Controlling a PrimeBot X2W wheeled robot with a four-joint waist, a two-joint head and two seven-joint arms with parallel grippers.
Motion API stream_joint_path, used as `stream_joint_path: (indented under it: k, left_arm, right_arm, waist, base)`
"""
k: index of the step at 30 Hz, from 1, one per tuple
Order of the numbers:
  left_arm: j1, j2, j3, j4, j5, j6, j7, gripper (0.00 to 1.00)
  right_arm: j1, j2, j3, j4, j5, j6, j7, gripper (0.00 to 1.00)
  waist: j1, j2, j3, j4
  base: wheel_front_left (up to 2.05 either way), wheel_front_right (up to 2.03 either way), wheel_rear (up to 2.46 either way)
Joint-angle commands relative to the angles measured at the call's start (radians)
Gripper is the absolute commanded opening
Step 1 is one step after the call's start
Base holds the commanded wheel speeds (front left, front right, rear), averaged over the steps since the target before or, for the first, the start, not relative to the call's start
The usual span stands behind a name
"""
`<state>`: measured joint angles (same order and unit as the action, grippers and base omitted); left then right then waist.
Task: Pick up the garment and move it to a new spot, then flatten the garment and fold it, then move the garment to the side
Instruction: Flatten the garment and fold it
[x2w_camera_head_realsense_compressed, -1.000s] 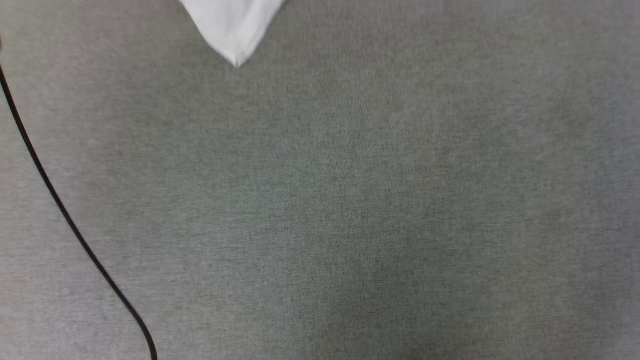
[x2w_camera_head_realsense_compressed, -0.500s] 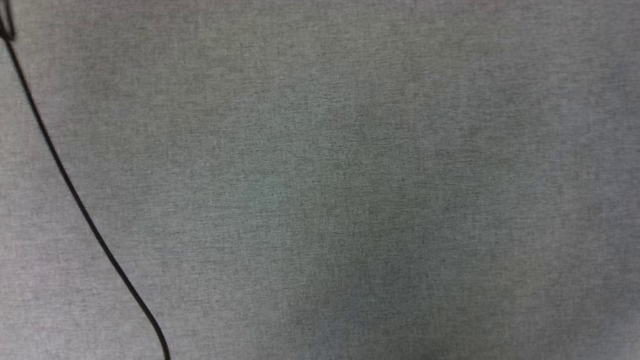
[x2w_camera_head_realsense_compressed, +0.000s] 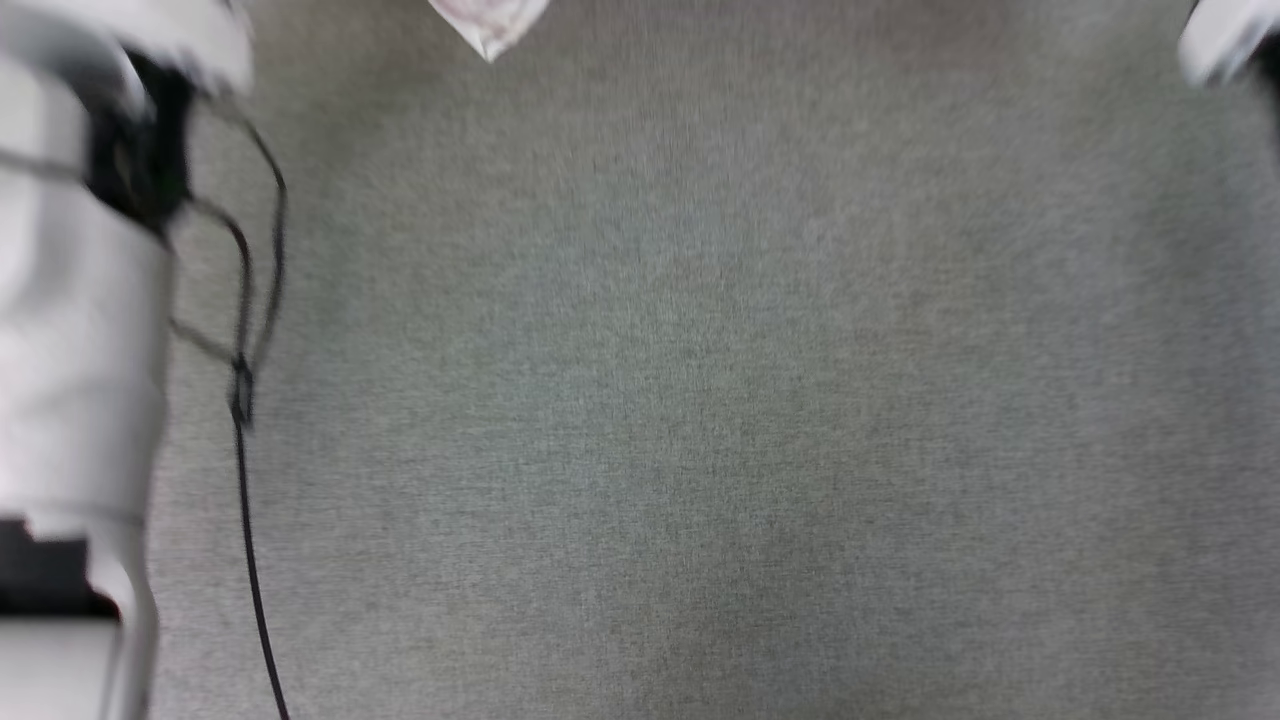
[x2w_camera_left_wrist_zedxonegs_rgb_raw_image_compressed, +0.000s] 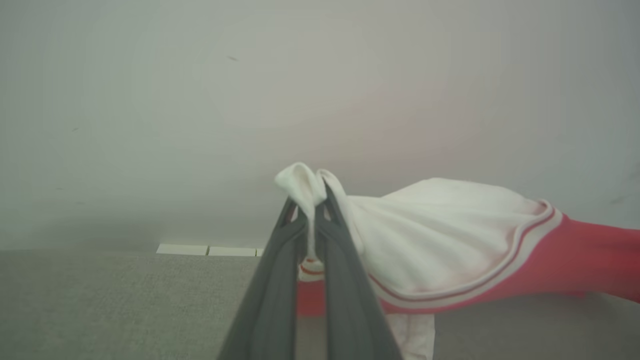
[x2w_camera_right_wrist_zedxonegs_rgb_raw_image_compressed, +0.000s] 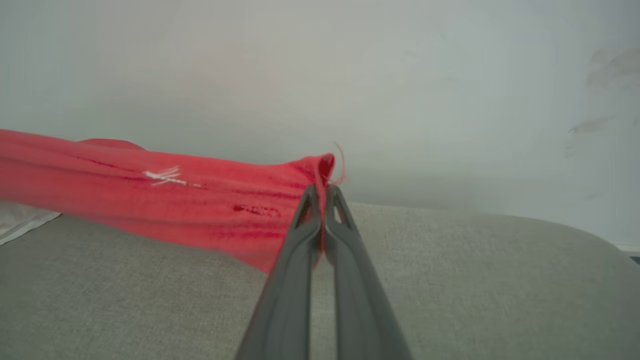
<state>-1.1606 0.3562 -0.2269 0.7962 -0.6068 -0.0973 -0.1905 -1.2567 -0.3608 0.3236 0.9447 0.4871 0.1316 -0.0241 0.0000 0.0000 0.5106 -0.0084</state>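
The garment (x2w_camera_left_wrist_zedxonegs_rgb_raw_image_compressed: 450, 240) hangs stretched between my two grippers above a grey cloth surface. In the left wrist view my left gripper (x2w_camera_left_wrist_zedxonegs_rgb_raw_image_compressed: 310, 200) is shut on a bunched white sleeve with red-and-white stripe trim. In the right wrist view my right gripper (x2w_camera_right_wrist_zedxonegs_rgb_raw_image_compressed: 322, 189) is shut on a red edge of the garment (x2w_camera_right_wrist_zedxonegs_rgb_raw_image_compressed: 175, 200), which runs off to the left. A white tip of the garment (x2w_camera_head_realsense_compressed: 490, 25) dips in at the top of the head view. My pale left forearm (x2w_camera_head_realsense_compressed: 70, 350) fills that view's left side.
The grey cloth surface (x2w_camera_head_realsense_compressed: 700, 400) spreads under everything, with a rounded far edge (x2w_camera_right_wrist_zedxonegs_rgb_raw_image_compressed: 550, 225) before a pale wall. A thin black cable (x2w_camera_head_realsense_compressed: 250, 520) trails beside my left arm. A bit of my right arm (x2w_camera_head_realsense_compressed: 1225, 40) shows at the top right corner.
Both my arms have come down, so my left forearm and the corner of my right arm have come into the head view. The garment's white tip is back at the top edge after being out of sight.
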Motion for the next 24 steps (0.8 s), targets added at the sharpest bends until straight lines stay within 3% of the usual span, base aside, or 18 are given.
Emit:
stream_joint_path:
  k: [1, 13, 19, 24]
  left_arm:
    - [0.053, 0.002, -0.001, 0.004, -0.007, -0.004, -0.015, 0.00]
    - [0.570, 0.012, -0.032, -0.050, -0.048, -0.015, -0.033, 0.00]
    - [0.828, 0.035, -0.015, -0.143, -0.090, 0.024, 0.006, 0.00]
    - [1.042, 0.047, 0.009, -0.279, -0.129, 0.088, 0.042, 0.00]
  right_arm:
    - [0.050, -0.007, 0.010, 0.005, 0.013, -0.002, -0.010, 0.00]
    - [0.513, -0.007, 0.067, -0.026, 0.150, -0.002, -0.059, 0.00]
    - [0.722, -0.009, 0.066, -0.058, 0.194, -0.002, -0.067, 0.00]
    - [0.878, -0.017, 0.049, -0.119, 0.201, -0.002, -0.086, 0.00]
  waist:
    - [0.0000, 0.0000, -0.078, 0.005]
    - [0.0000, 0.0000, -0.348, 0.009]
    - [0.0000, 0.0000, -0.467, 0.011]
    - [0.0000, 0.0000, -0.530, 0.014]
  base:
    - [0.00, 0.00, 0.00]
    - [0.00, 0.00, 0.00]
    - [0.00, 0.00, 0.00]
    - [0.00, 0.00, 0.00]
